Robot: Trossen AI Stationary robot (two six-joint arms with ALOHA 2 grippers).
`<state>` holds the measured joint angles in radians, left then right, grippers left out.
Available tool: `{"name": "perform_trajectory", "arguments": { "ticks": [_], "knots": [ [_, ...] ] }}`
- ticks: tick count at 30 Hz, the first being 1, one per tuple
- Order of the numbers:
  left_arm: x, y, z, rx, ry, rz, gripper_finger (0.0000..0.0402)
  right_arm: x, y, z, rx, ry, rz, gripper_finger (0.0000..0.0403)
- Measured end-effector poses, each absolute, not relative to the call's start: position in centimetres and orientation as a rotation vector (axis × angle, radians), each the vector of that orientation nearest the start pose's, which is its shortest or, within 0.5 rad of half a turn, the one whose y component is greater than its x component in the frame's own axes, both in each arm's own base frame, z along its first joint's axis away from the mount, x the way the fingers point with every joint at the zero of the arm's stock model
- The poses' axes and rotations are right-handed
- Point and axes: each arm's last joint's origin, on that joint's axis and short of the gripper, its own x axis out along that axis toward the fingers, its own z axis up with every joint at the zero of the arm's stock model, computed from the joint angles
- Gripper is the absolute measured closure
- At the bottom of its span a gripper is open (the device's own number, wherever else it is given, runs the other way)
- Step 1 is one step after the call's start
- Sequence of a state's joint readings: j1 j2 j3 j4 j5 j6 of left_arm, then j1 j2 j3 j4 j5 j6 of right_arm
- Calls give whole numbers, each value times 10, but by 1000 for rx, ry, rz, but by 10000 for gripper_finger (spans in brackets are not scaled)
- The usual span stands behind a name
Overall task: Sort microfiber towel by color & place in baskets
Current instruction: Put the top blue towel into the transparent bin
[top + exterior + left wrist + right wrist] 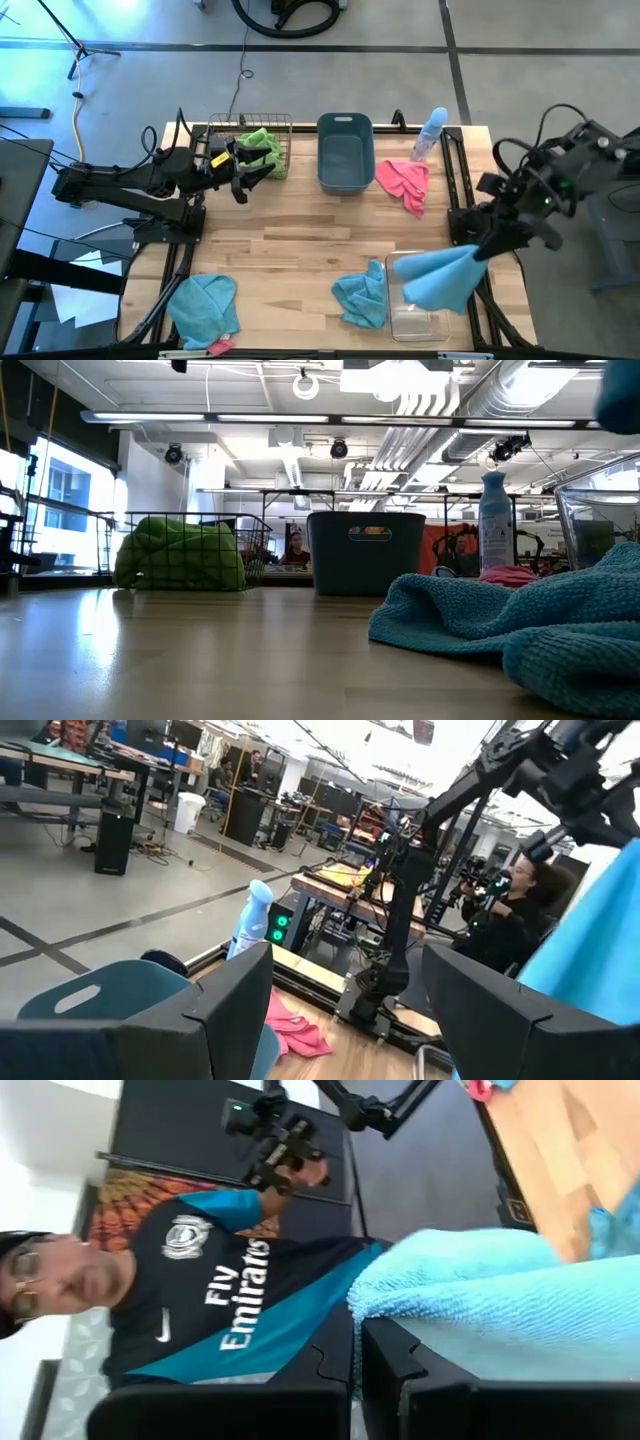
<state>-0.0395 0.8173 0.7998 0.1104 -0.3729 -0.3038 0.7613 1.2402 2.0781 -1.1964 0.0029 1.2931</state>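
Towel in wire basket

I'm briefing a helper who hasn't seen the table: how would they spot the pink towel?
Start at the grey-blue tub in the middle of the table's far edge. Just right of it, beside the pale spray bottle, the pink towel lies crumpled on bare wood. It is the only fully visible pink cloth; the others are blue or green.

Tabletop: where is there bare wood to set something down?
Bare wood spans the middle of the table, between the wire basket and the blue cloths in front. It is crowded near the clear bin.
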Motion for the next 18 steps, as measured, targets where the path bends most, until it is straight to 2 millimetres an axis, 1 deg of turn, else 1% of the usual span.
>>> {"name": "perform_trajectory", "arguments": {
  "ticks": [6, 11, 15, 18],
  "knots": [
    [180, 3, 360, -328, -142, 318, 156, 103, 117, 532, 1064, 858, 365, 403],
    [180, 3, 362, -331, -156, 316, 156, 100, 127, 525, 1073, 928, 308, 403],
    [180, 3, 362, -332, -161, 315, 156, 98, 137, 523, 1081, 939, 295, 403],
    [180, 3, 362, -332, -161, 315, 156, 99, 143, 520, 1055, 906, 261, 403]
  ]
}}
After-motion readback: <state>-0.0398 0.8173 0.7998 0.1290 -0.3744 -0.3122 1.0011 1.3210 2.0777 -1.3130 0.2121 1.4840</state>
